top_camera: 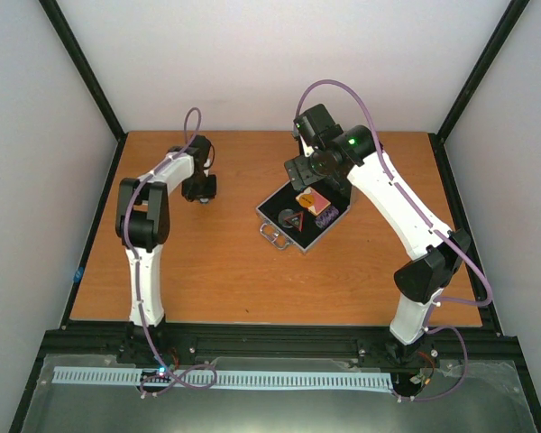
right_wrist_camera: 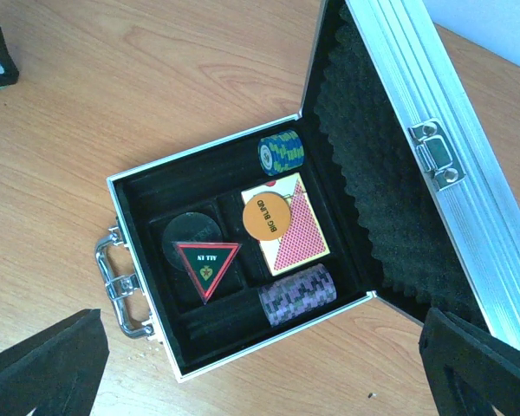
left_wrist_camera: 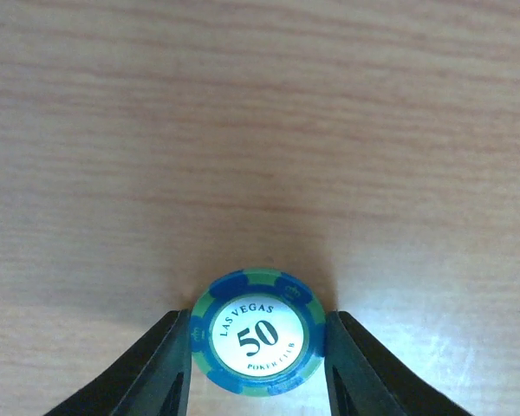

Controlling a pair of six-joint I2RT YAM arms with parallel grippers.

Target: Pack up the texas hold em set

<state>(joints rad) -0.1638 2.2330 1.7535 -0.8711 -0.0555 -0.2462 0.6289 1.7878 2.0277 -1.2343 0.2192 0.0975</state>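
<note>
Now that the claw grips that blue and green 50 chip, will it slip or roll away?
The chip is held flat between the left claw's fingers, so it probably won't roll unless tipped onto its edge. It looks stiff, so squeezing shouldn't bend it. Its thin, smooth-looking rim gives the left claw little to hold, so it might slip.

Top view: you look down from above and behind the arm bases, far enough off to take in the whole surface (top_camera: 234, 271). Left wrist view: you face straight down, very near, with one chip (left_wrist_camera: 256, 332) at the left end effector (left_wrist_camera: 258, 319). Right wrist view: you look down from higher on the open case (right_wrist_camera: 407, 87). The top view shares it, right of centre toward the far edge.
</note>
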